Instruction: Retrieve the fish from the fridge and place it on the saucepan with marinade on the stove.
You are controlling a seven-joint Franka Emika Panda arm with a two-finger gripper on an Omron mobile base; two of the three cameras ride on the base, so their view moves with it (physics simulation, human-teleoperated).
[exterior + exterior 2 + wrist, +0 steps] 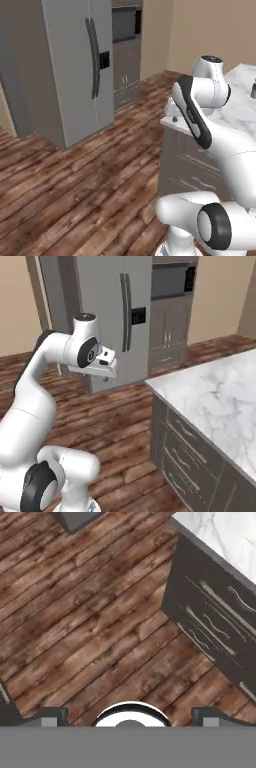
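The fridge point(75, 65) point(112, 301) is a tall grey two-door unit with long dark handles, and both doors are closed. It stands across the wooden floor from me. The fish is hidden, and the saucepan, the marinade and the stove are out of view. My arm is folded close to the base, with the hand pointing down at the floor. In the hand view the gripper point(130, 714) is open: its two dark fingertips point(50, 716) stand far apart with nothing between them. In the right base view the gripper point(106, 374) hangs well short of the fridge.
A marble-topped island point(210, 391) point(237, 97) with dark drawers point(215, 617) stands on my right. A dark built-in oven point(125, 25) point(170, 281) sits beside the fridge. Wooden floor point(85, 185) lies between me and the fridge.
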